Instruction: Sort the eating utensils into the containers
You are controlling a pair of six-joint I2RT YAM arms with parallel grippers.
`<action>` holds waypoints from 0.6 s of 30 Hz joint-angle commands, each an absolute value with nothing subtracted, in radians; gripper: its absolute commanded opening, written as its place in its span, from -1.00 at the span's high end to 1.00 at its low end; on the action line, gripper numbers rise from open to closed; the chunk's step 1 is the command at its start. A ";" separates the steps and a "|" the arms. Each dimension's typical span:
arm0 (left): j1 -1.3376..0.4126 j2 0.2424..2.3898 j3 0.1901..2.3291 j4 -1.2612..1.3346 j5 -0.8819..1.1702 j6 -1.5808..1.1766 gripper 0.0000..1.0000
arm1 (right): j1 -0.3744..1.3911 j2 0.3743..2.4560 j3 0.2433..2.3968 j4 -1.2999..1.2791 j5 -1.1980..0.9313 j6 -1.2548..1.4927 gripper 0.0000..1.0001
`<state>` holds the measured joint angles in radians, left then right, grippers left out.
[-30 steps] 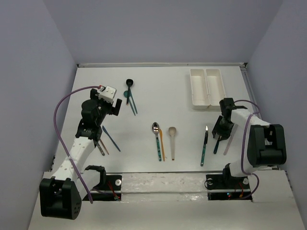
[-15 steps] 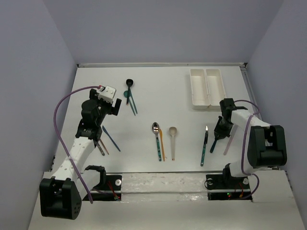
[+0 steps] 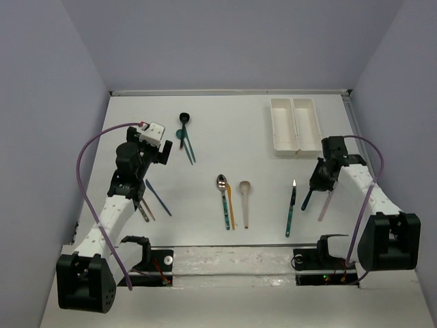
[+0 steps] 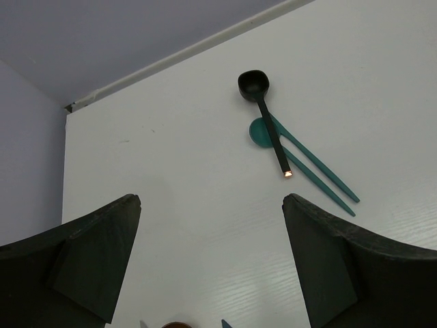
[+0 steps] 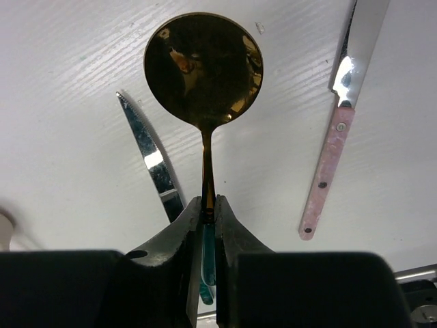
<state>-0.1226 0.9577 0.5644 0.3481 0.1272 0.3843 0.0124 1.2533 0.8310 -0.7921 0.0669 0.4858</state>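
My right gripper [image 5: 208, 212] is shut on the neck of a spoon with a copper bowl [image 5: 203, 65]; its teal handle [image 3: 307, 200] sticks out below the gripper [image 3: 319, 179]. A teal-handled knife [image 3: 291, 208] and a pink-handled knife [image 3: 325, 205] lie on either side of it. The two joined white containers [image 3: 295, 125] stand behind, with nothing showing in them. My left gripper [image 4: 212, 266] hangs open over bare table, short of a black spoon [image 4: 254, 85] that lies across teal utensils [image 4: 311, 167].
A silver-bowled teal spoon [image 3: 223, 201], an orange utensil [image 3: 231, 205] and a beige spoon [image 3: 246, 203] lie mid-table. A blue utensil [image 3: 158, 197] and copper ones [image 3: 145, 210] lie by the left arm. The back wall's edge [image 3: 229, 91] runs behind the trays.
The right gripper has shut on the copper-bowled spoon, and the right arm has lifted a little with it. The left arm has not moved.
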 commanded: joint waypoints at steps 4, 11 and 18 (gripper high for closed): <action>-0.117 0.949 0.561 0.385 0.121 0.399 -0.98 | 0.006 1.106 1.047 -0.798 0.078 0.372 1.00; -0.115 0.956 0.558 0.383 0.123 0.397 -0.98 | 0.006 1.317 1.357 -0.597 0.136 0.149 1.00; -0.115 0.974 0.555 0.383 0.121 0.397 -0.98 | 0.006 1.731 1.717 -0.580 0.185 0.012 1.00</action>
<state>-0.1223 0.9680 0.5640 0.3477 0.1261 0.3851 0.0124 1.5539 1.5570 -0.6125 0.1188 0.1360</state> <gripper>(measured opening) 0.989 0.141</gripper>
